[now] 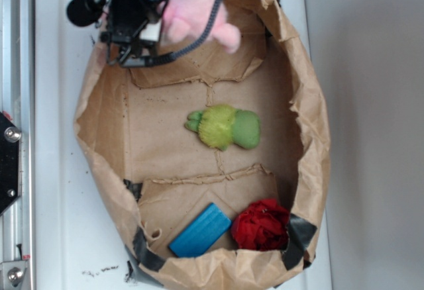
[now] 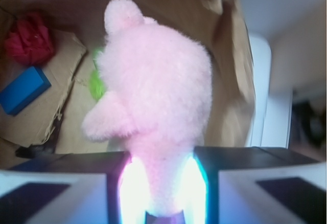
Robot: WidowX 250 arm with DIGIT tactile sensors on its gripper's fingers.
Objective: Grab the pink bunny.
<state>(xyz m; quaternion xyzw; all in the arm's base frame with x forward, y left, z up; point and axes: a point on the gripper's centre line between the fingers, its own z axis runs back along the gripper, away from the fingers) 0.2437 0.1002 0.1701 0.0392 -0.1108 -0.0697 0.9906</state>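
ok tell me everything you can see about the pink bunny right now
The pink bunny is a small pale pink plush with fluffy, soft-looking fur. The wrist view shows a rounded body, a stubby limb sticking out to one side and a rounded lump on top; its face is not visible. One end is pinched between the fingers of the gripper, which is shut on it. In the exterior view it hangs at the far edge of the brown paper bag, apparently lifted clear of the bag's floor.

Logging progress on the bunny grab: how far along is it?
Done: the gripper is shut on the pink bunny, which the exterior view shows at the paper bag's top rim, apart from the green plush. In hand: holding it. Left: nothing visible.
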